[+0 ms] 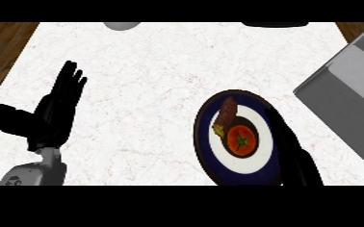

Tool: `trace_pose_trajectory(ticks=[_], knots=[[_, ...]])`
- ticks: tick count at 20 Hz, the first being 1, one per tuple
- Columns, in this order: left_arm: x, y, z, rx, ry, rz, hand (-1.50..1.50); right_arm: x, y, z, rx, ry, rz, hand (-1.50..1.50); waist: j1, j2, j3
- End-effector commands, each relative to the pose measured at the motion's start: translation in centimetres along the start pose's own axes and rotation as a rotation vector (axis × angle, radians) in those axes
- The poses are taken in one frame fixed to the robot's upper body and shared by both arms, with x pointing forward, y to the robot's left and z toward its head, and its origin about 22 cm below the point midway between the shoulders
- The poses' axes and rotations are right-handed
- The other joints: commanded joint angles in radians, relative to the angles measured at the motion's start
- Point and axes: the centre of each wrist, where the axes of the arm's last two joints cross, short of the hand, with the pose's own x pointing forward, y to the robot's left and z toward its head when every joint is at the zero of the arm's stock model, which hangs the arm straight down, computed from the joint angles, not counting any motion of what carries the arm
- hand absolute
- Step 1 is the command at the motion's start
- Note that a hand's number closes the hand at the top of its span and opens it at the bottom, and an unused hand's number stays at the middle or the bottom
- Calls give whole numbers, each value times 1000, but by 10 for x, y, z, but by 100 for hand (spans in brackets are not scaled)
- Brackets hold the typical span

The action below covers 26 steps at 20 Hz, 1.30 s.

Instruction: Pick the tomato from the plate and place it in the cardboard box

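I see the tomato (pixel 241 141) on the plate (pixel 206 146), my right hand (pixel 288 139) alongside it, finger state indeterminate, left hand (pixel 60 103) at left edge, fingers straight, grey box (pixel 334 96) at right.

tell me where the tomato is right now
In the head view, the tomato sits on the plate at lower right, beside the right hand.

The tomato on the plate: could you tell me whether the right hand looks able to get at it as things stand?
Probably yes. The right hand lies along the plate's right rim, right beside the tomato, with nothing between them; the brownish food sits on the tomato's far side.
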Motion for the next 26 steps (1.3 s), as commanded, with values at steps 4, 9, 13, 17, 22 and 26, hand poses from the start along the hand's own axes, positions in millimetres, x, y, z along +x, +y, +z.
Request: trace_pose_trajectory(ticks=[4,9,13,17,22,26], knots=[[-1,-7,-11,-8,0,6,0,-5,11,-25,-21,42,38,-150,-1,1,0],[0,10,-5,-9,-11,-9,0,-13,26,-18,-14,45,65,-150,0,0,0],[0,-4,-1,5,19,-6,0,3,27,-20,-1,32,34,-150,0,0,0],[0,-5,8,6,16,14,0,1,25,-27,16,19,20,-150,1,0,0],[-4,-3,-4,-9,14,-9,0,-20,37,-50,26,53,50,-150,1,1,0],[-11,10,-6,3,2,0,0,-33,38,-40,43,50,52,-150,0,0,0]])
